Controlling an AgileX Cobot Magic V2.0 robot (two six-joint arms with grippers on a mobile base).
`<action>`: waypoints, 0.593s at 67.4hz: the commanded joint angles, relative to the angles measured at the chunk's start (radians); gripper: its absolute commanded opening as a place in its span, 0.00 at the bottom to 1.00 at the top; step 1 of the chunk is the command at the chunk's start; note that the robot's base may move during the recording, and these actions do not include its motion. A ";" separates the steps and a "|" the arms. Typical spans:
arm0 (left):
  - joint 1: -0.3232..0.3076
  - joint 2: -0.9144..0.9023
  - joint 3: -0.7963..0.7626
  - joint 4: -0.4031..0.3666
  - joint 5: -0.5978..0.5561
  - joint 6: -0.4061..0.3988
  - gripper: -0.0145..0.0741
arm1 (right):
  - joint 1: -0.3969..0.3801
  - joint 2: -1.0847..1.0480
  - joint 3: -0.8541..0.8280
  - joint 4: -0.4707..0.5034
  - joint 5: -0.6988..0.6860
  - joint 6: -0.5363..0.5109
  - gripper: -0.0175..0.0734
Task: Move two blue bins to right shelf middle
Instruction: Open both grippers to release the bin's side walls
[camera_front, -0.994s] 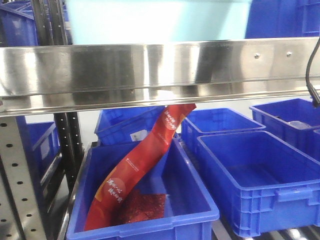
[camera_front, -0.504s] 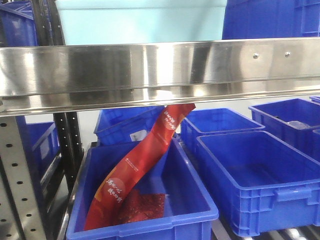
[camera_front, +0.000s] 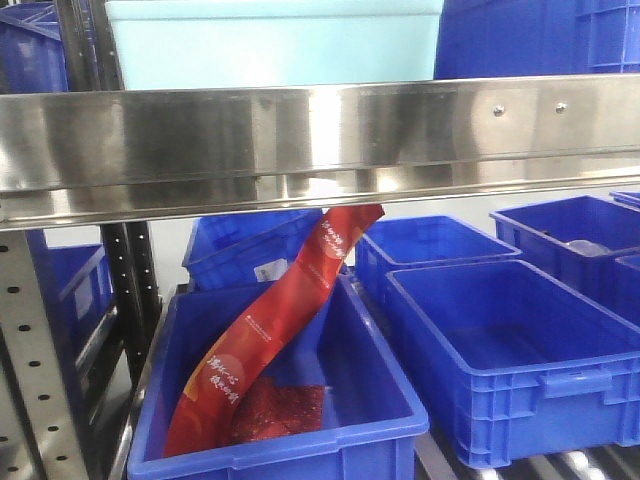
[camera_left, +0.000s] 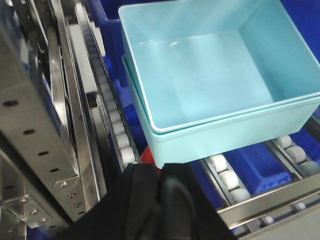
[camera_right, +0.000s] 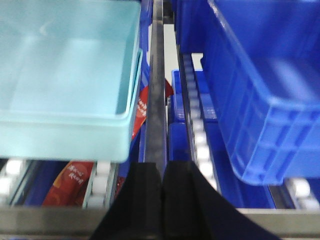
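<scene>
two nested pale turquoise plastic bins (camera_left: 215, 85) on steel rollers (camera_left: 227, 177), both black grippers (camera_left: 160, 190) (camera_right: 162, 180) closed, empty

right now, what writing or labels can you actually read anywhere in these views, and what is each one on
None reads clearly enough to quote.
Red snack packet leaning in the front blue bin: white characters in two places along it, too blurred to read.
Same packet in the right wrist view: white print, blurred.
White sticker on the blue bin behind: too small to read.
Stacked light teal bins: no markings visible.
</scene>
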 joint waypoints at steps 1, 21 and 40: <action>-0.002 -0.115 0.177 0.017 -0.138 0.003 0.04 | -0.003 -0.104 0.152 -0.016 -0.123 -0.001 0.01; -0.002 -0.589 0.876 0.033 -0.590 0.003 0.04 | -0.003 -0.487 0.745 -0.016 -0.457 -0.001 0.01; -0.002 -0.880 1.207 0.024 -0.780 0.003 0.04 | -0.003 -0.841 1.097 -0.047 -0.627 -0.001 0.01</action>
